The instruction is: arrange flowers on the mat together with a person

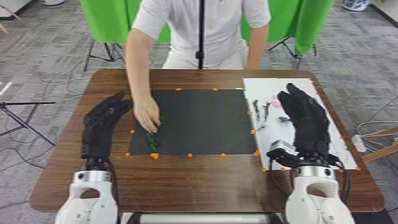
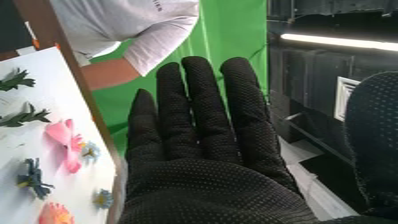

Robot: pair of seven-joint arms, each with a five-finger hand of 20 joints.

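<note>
In the head view, my left hand [image 1: 104, 122] is over the table's left side, left of the dark mat [image 1: 200, 120], its fingers bent. My right hand [image 1: 306, 117] is above the white sheet [image 1: 275, 85], with straight fingers. A person's hand [image 1: 147, 116] reaches onto the mat's left edge, at a green stem [image 1: 154, 142] lying there; whether it grips the stem I cannot tell. Green sprigs [image 1: 262, 111] lie on the white sheet. In the right wrist view, my right hand [image 2: 209, 170] is open and empty, beside a pink flower [image 2: 64, 142], leafy sprigs [image 2: 25, 117] and small blue flowers [image 2: 102, 199].
The brown table [image 1: 200, 185] extends around the mat and sheet. Orange marks [image 1: 155, 156] line the mat's edges. Near my right wrist, a small silver-grey device [image 1: 282, 147] sits over the sheet's left edge. A green cloth [image 1: 306, 25] hangs behind the person.
</note>
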